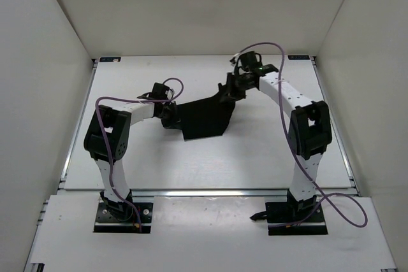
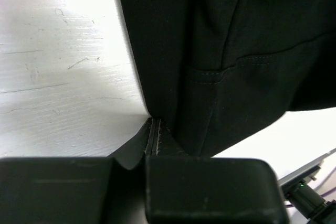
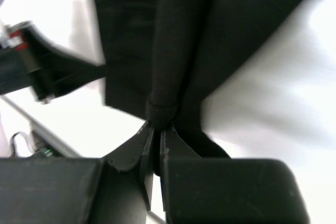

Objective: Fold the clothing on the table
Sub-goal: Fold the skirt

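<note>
**A:** What sits closest to you?

**B:** Nearest you are the two dark base plates under the arms, with a purple cable looping beside the right one. Just past them a metal rail runs along the front of the white surface.

**A:** And your pincers?

**B:** Your left pincer is clamped onto the left corner of the clothing. Its wrist view shows a stitched edge nipped between the jaws. Farther back, your right pincer is closed tight on the far right corner, and a bunched roll of black fabric rises from between its jaws.

**A:** Where does the clothing lie?

**B:** It is mid-surface between the arms, strung from one pincer to the other. Its near edge appears to rest on the surface.

**A:** What crowds it?

**B:** Your left arm folds back to the left of it, and your right forearm slants over the surface's right side. White walls close in on the left, right and far sides.
</note>
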Robot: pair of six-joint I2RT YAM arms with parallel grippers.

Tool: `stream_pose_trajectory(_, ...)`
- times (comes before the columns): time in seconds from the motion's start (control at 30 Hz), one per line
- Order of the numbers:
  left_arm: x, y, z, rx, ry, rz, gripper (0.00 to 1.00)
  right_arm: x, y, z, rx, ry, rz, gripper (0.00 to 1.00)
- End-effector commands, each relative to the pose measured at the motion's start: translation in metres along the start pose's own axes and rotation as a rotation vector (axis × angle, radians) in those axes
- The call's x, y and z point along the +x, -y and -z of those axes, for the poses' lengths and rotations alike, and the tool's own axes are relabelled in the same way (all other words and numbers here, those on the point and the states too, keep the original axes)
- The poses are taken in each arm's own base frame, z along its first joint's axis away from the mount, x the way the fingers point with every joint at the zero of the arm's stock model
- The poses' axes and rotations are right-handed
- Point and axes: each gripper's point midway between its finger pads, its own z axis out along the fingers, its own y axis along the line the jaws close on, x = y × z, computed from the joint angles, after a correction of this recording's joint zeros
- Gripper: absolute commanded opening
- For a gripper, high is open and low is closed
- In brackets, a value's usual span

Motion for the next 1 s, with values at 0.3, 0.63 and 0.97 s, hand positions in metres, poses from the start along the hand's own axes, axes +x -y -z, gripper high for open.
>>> stream_pose_trajectory(0.3, 0.0, 0.001, -0.001, 0.046, 0.003, 0.03, 0.0, 0.046, -0.134, -0.075, -0.226, -0.109, 0.08, 0.0)
stream_pose_trajectory(0.63, -0.004, 0.003, 0.01, 0.104, 0.025, 0.071, 0.18, 0.058, -0.163, -0.097, -0.255, -0.171, 0.188, 0.34)
stream_pose_trajectory(0.97, -0.044, 0.007, 0.097, 0.266, 0.255, 0.25, 0.51, 0.035, -0.148, -0.005, -0.375, 0.078, 0.127, 0.48)
